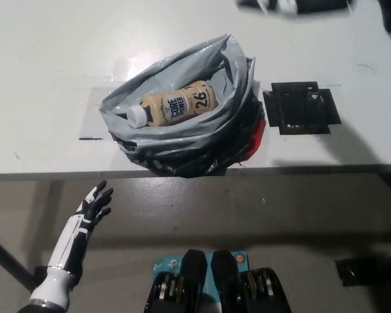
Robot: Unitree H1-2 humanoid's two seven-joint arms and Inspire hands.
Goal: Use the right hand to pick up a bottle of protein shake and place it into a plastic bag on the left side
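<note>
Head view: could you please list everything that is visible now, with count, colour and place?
protein shake bottle: one, beige with white cap, lying on its side inside the bag.
plastic bag: one, grey, open, at the table's front edge.
red item: one, partly hidden under the bag's right side.
black square holder: one, on the table right of the bag.
table: one, white.
left hand: white, open, lower left, below the table.
right hand: black, blurred, top edge.

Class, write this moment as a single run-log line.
bottle: lying in plastic bag | right hand: top edge, blurred, clear of bag | left hand: open, resting below table | black mat: beside bag
</note>
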